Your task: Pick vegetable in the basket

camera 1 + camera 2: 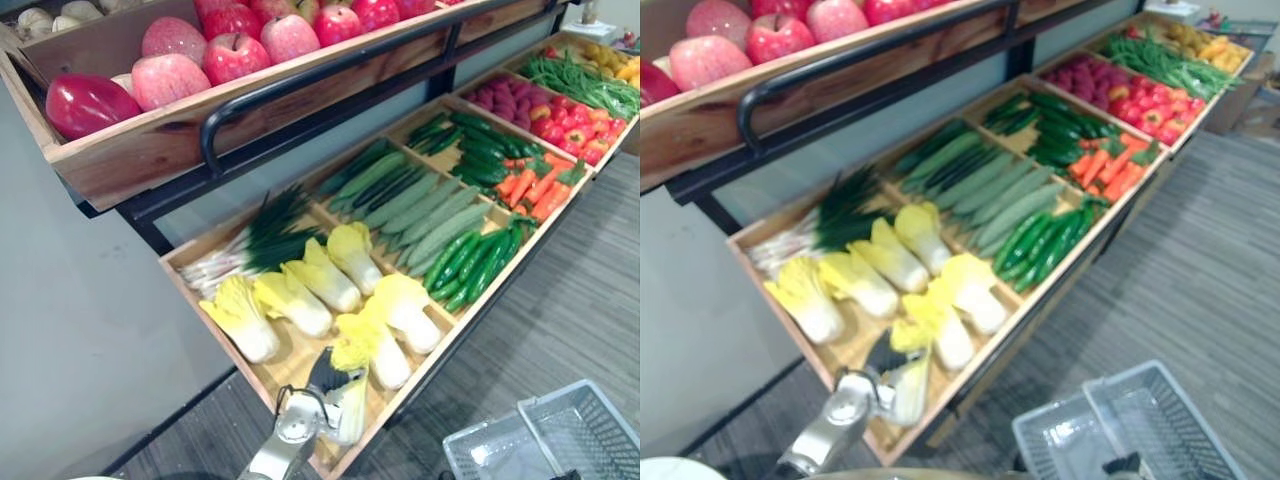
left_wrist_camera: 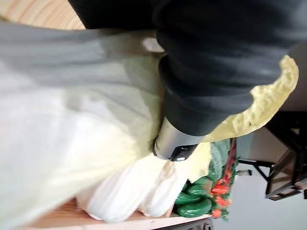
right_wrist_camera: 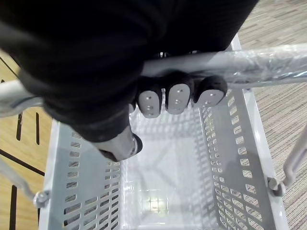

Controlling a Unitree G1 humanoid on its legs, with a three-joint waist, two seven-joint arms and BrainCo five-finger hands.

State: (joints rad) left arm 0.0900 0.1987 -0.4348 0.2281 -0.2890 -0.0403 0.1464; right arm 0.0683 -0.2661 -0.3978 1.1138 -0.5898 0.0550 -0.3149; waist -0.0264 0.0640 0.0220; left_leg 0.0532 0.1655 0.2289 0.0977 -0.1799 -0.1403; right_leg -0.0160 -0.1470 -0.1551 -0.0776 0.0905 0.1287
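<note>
The left robot hand [image 1: 326,376] holds a cabbage [image 1: 352,408] at the near corner of the wooden tray [image 1: 421,369]. In its wrist view the cabbage's pale leaves press right up against the dark cover, and the robot hand grips the cabbage. The cabbage is being lifted from the tray, its yellow leaf tip toward the other cabbages [image 1: 296,300], which lie in a loose row just beyond it. Behind them are spring onions [image 1: 250,243], and in the next compartments along the tray are long pale green gourds [image 1: 420,206] and cucumbers [image 1: 476,260]. Carrots [image 1: 535,186] lie farther along. Apples [image 1: 236,55] fill the shelf above. The right robot hand [image 3: 175,98] is curled round the handle [image 3: 231,62] of the grey basket [image 1: 586,421] and holds it closed in its grip. The basket hangs above the striped floor [image 1: 590,300], just off the tray's front edge and well apart from the cabbage in the left robot hand.
</note>
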